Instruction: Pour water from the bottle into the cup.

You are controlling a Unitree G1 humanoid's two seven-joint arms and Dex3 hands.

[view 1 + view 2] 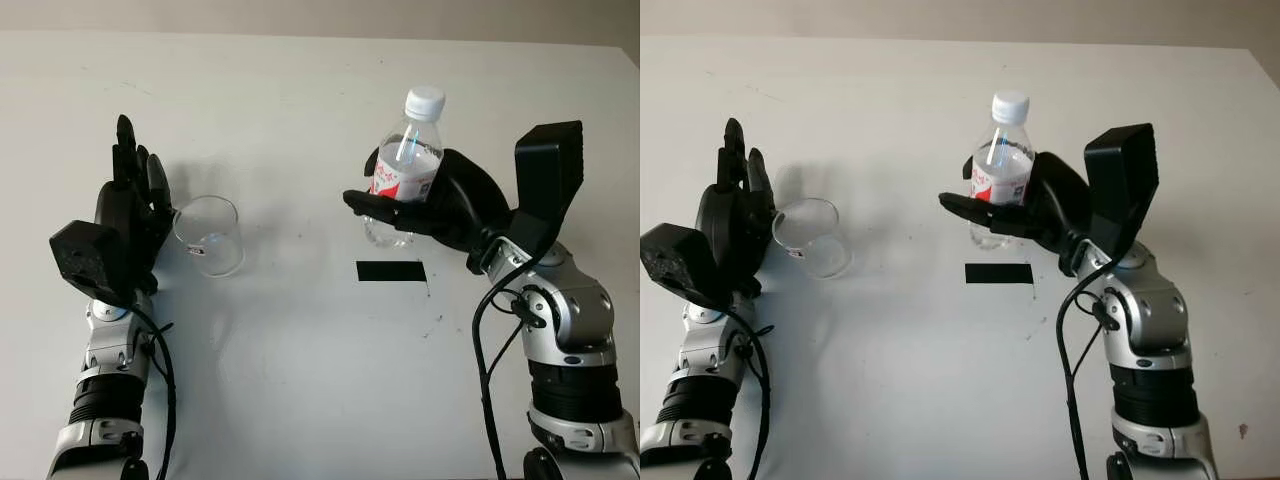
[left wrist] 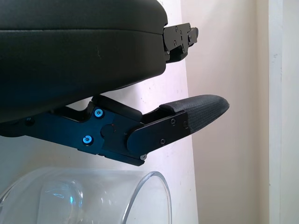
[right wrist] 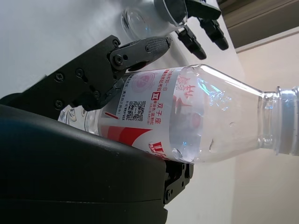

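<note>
On the white table (image 1: 300, 380), the right robot hand (image 1: 420, 205) grips a capped water bottle (image 1: 405, 165) upright, lifted above a black tape strip (image 1: 391, 271). Well apart, the open left robot hand (image 1: 135, 205) stands just beside the clear cup (image 1: 210, 235).

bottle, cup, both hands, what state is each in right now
bottle: upright, white cap on, held above the table
cup: clear, looks empty, on the table, ungrasped
right hand: shut on the bottle
left hand: open, right beside the cup
black tape strip: flat on the table, below the bottle
</note>
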